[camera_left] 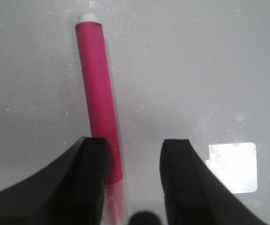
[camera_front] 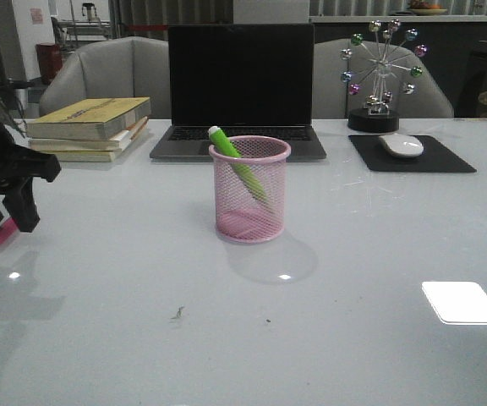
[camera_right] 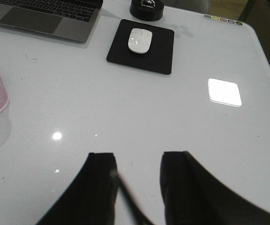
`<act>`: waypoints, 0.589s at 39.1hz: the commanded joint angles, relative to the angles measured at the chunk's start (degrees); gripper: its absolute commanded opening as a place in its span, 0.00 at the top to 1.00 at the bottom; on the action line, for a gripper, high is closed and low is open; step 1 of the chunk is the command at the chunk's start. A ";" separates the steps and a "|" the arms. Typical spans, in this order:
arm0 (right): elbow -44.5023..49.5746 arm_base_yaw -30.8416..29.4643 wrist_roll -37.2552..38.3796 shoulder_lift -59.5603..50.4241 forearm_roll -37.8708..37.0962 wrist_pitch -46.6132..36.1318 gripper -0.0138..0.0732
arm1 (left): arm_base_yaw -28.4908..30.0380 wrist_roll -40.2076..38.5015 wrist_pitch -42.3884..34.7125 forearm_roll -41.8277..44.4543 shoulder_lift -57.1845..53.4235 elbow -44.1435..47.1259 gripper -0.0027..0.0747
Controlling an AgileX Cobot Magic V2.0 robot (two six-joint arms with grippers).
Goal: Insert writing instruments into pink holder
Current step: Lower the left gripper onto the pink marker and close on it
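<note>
The left pincer (camera_left: 134, 180) hangs low over the bench (camera_front: 379, 338) with its jaws apart, straddling the magenta highlighter (camera_left: 99, 105), which lies flat and touches neither finger (camera_left: 93, 178). The right pincer (camera_right: 137, 187) is spread too, holding nothing. The green highlighter (camera_front: 237, 161) leans inside the pink holder (camera_front: 250, 190), mid-bench before the laptop (camera_front: 240, 85).

Green marker (camera_front: 237, 164) leans inside pink holder (camera_front: 249, 191); magenta marker (camera_left: 99, 104) lies flat.
</note>
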 commanded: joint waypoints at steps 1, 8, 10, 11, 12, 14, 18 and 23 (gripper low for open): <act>-1.67 -0.39 -0.43 -0.04 -1.04 -4.20 0.42 | -0.25 -0.61 -1.41 -0.62 -2.23 -1.75 0.53; -1.67 -0.39 -0.43 -0.04 -1.04 -4.20 0.42 | -0.25 -0.61 -2.38 0.14 -2.23 -1.75 0.53; -1.67 -0.39 -0.43 -0.04 -1.04 -4.20 0.42 | -0.25 -0.61 -2.52 0.22 -2.23 -1.75 0.53; -1.67 -0.39 -0.43 -0.04 -1.04 -4.20 0.42 | -0.25 -0.61 -2.61 0.25 -2.23 -1.75 0.53; -1.67 -0.39 -0.43 -0.04 -1.04 -4.20 0.42 | -0.25 -0.61 -2.61 0.41 -2.23 -1.75 0.53; -1.67 -0.39 -0.43 -0.04 -1.04 -4.20 0.42 | -0.25 -0.61 -2.61 0.54 -2.23 -1.75 0.53; -1.67 -0.39 -0.43 -0.04 -1.04 -4.20 0.42 | -0.25 -0.61 -2.61 0.89 -2.23 -1.75 0.54; -1.67 -0.39 -0.43 -0.04 -1.04 -4.20 0.42 | -0.25 -0.61 -1.92 1.25 -2.23 -1.75 0.54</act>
